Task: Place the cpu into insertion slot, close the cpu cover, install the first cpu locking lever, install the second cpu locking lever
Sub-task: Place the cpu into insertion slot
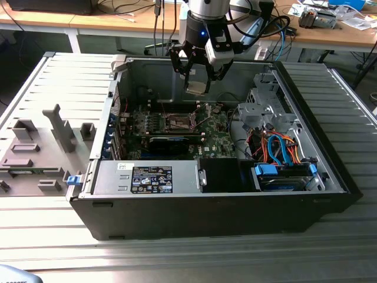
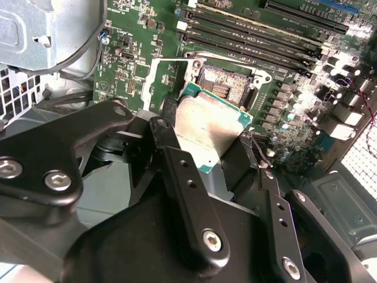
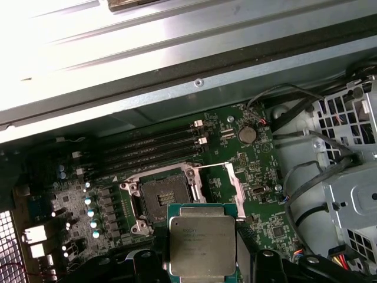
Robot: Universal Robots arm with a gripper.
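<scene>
cpu clamped in gripper, hanging over open socket

black finger links of the gripper [image 2: 209,134] sit closest to the lens in the second wrist view. its two fingers are closed on opposite edges of the cpu [image 2: 209,127], so it's clamped on the chip. the chip's silver lid faces the cams, w/ a green rim showing round it.

in the exterior view the gripper [image 1: 197,82] hangs inside the open pc case [image 1: 212,212], near the back wall. the cpu [image 1: 196,88] is in the air at its tips, well above the motherboard [image 1: 218,141], touching nothing but the fingers.

first wrist view: cpu [image 3: 202,239] is in the foreground and the insertion slot [image 3: 162,197] lies on the board beyond it, dark centre bare, nothing seated in it. the cpu cover [image 3: 237,191] is swung open, lying just beside the slot on the side away from the capacitors. long ram slots [image 3: 153,147] run parallel next to the socket.

elsewhere in the exterior view a grey labelled box [image 1: 147,177] sits at the case's near wall. orange + blue cables [image 1: 277,147] bunch at that view's right. the case rests on a ribbed metal table [image 1: 188,259], w/ grey fixtures [image 1: 35,147] at that view's left.
</scene>
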